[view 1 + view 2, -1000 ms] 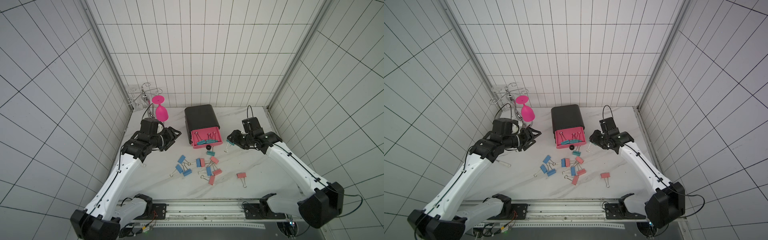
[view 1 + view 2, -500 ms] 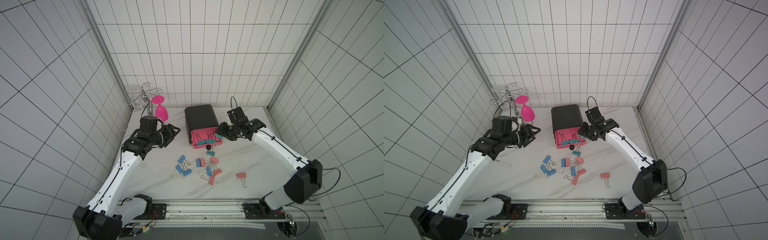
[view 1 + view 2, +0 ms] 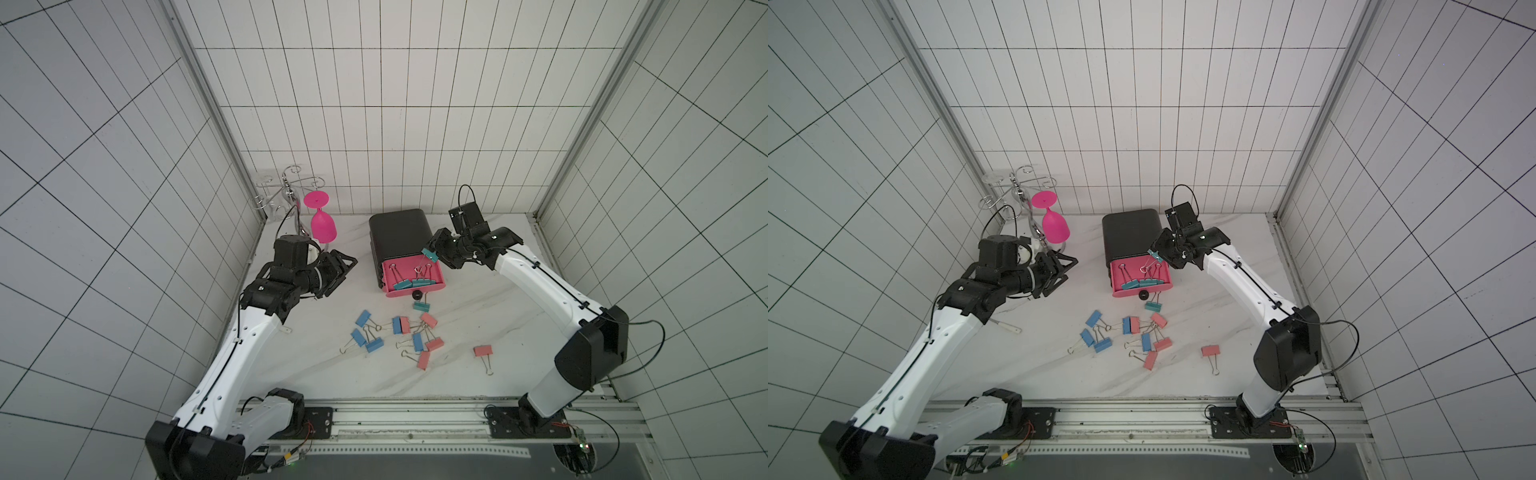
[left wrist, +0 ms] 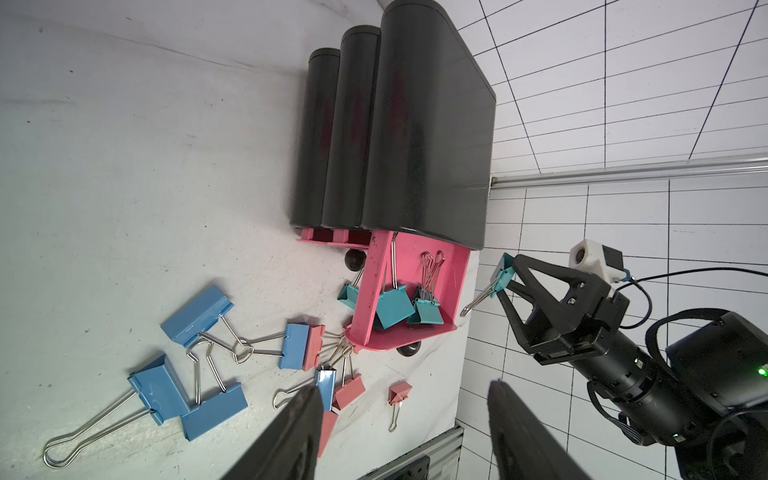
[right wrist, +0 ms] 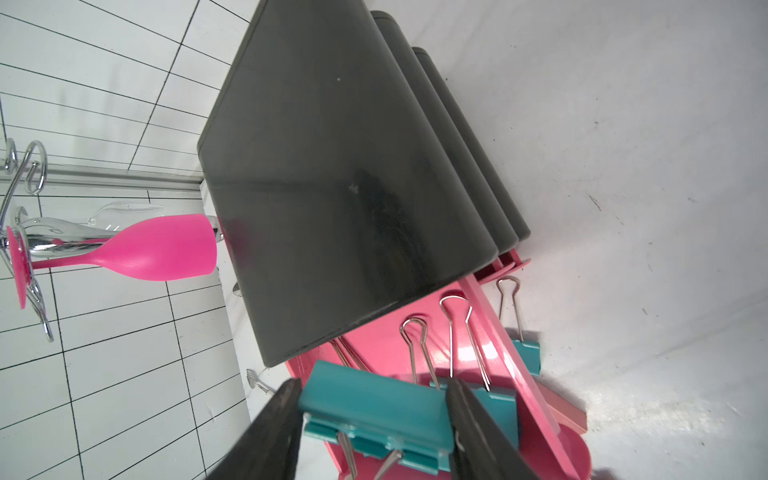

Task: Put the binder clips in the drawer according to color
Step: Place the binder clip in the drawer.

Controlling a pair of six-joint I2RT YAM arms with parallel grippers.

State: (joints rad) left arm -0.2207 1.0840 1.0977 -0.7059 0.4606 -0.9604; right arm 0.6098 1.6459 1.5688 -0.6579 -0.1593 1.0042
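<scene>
The black drawer chest (image 3: 399, 232) stands at the back of the table, its top pink drawer (image 3: 441, 279) pulled out with several teal binder clips (image 3: 411, 283) inside. My right gripper (image 3: 434, 255) hangs over that drawer's far right corner, opening to let go of a teal binder clip (image 5: 374, 399); the clip's wire handles point down. My left gripper (image 3: 347, 270) hovers open and empty, left of the chest. On the table in front lie one teal clip (image 3: 421, 306), several blue clips (image 3: 363, 318) and several salmon-pink clips (image 3: 434, 343).
A pink goblet (image 3: 322, 226) hangs upside down on a wire rack (image 3: 286, 191) in the back left corner, just behind my left arm. One pink clip (image 3: 483, 351) lies apart to the right. The metal rail (image 3: 415, 419) runs along the table's front edge.
My right gripper has carried the teal clip leftwards, from right of the chest to over the open drawer. The left arm has barely shifted.
</scene>
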